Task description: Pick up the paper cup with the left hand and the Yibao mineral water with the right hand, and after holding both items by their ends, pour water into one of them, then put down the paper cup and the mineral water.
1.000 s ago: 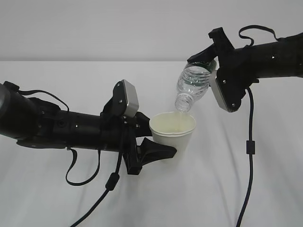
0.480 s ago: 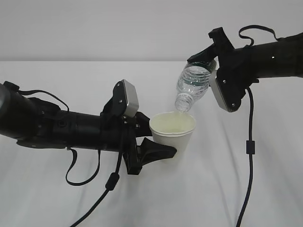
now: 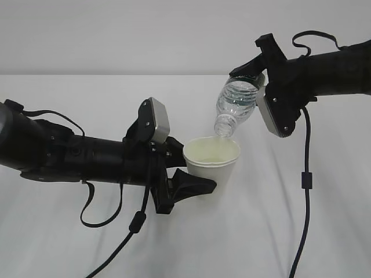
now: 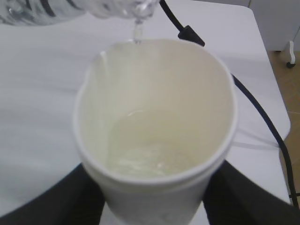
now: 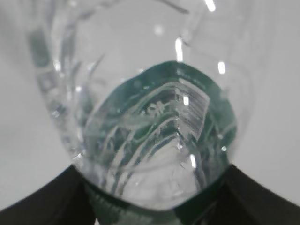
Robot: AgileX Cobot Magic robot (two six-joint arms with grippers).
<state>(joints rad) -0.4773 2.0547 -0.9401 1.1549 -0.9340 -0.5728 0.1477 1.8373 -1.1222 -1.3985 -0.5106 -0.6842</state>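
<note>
- Paper cup [image 3: 211, 163] upright near the middle of the white table [image 3: 69, 243], its base hidden behind the fingers; can't tell if it touches the table.
- Left hand [image 3: 194, 176] reaches in from the left edge, low and nearly level, clamped round the lower part of the cup. Left wrist view: a dark finger [image 4: 51, 206] on each side of the cup wall.
- Cup interior cream-white, shallow water in the bottom; rim pressed slightly oval under the grip.
- Yibao mineral water [image 3: 235, 107] held above and just right of the cup, tilted steeply mouth-down, neck hanging right over the far side of the rim, not touching it.
- Left wrist view: a thin stream falls from the bottle mouth onto the far inside wall of the cup.
- Right hand [image 3: 252, 72] comes in from the right edge, gripping the bottle at its base end, near the green label. Right wrist view: clear ribbed body fills the frame, dark finger [image 5: 42, 199] at each lower corner.
- Grey-white wrist box [image 3: 277, 113] hangs beside the bottle; black cable [image 3: 304, 191] drops from the right arm toward the table's near edge.
</note>
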